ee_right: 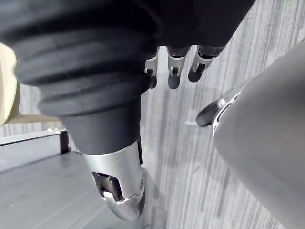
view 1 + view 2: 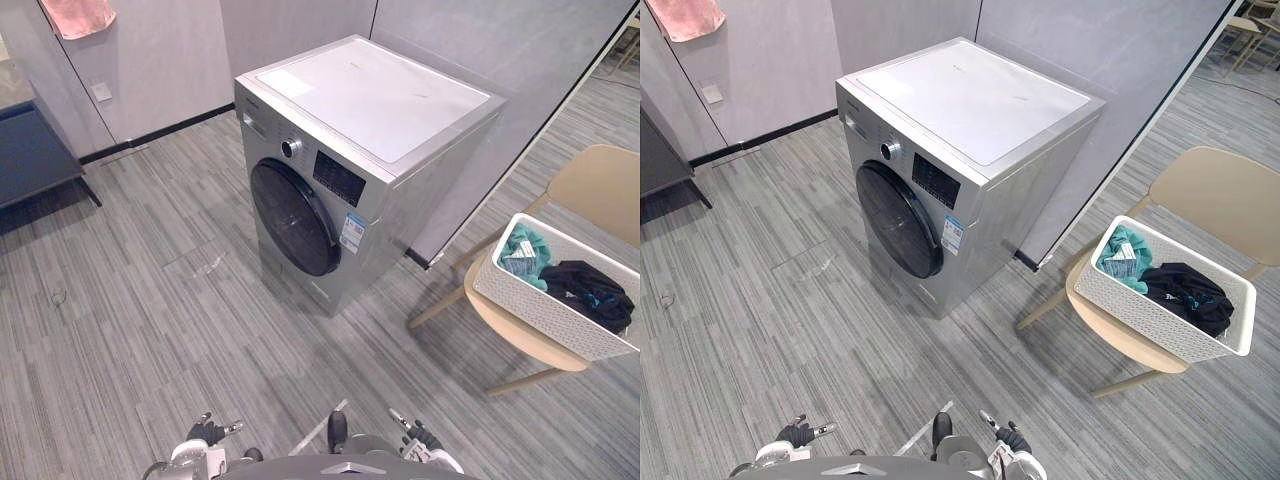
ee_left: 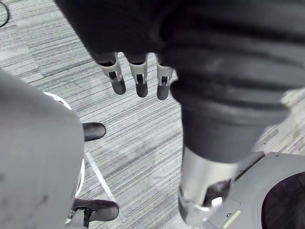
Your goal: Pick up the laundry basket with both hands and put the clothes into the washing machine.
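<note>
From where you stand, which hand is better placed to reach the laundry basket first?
Right. The laundry basket sits on a chair off to the robot's right, right of the washing machine, nearer the right hand. The left hand hangs on the far side. Both are open and empty.

Place: staged laundry corner, office-like room.
Signs: washer (image 2: pixel 345 180), basket (image 2: pixel 545 312) on chair (image 2: pixel 600 185), grey partitions (image 2: pixel 480 40), striped floor (image 2: pixel 150 330).
</note>
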